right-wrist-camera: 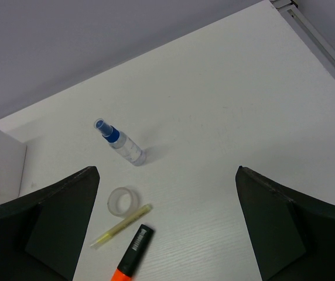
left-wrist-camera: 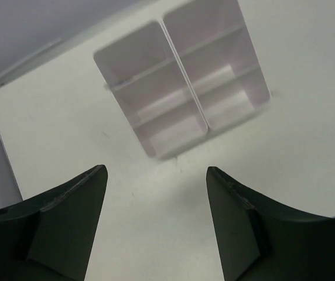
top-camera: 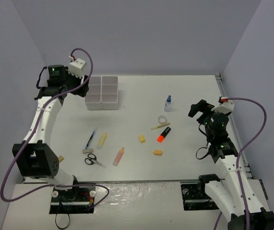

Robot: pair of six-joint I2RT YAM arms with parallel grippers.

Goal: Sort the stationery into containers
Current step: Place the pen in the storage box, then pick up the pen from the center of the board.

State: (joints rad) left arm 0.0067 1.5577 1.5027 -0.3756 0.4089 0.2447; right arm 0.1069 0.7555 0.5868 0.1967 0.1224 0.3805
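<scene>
The white six-compartment container block (top-camera: 102, 92) stands at the back left; the compartments I can see into look empty in the left wrist view (left-wrist-camera: 182, 76). My left gripper (top-camera: 82, 86) hovers just left of it, open and empty (left-wrist-camera: 156, 170). My right gripper (top-camera: 197, 109) is open and empty (right-wrist-camera: 167, 170), right of the blue-capped bottle (top-camera: 168, 102) (right-wrist-camera: 120, 143), tape roll (top-camera: 163, 119) (right-wrist-camera: 123, 201), thin yellow pen (top-camera: 160, 126) (right-wrist-camera: 122, 225) and orange marker (top-camera: 164, 134) (right-wrist-camera: 132, 253). Two yellow erasers (top-camera: 142, 138) (top-camera: 157, 153) lie mid-table.
At front left lie a blue pen (top-camera: 91, 139), a yellow marker (top-camera: 101, 140), a pale orange marker (top-camera: 119, 156) and black-handled scissors (top-camera: 94, 160). A small yellow piece (top-camera: 61, 158) lies by the left arm base. A rail (top-camera: 220, 86) runs along the table's right edge.
</scene>
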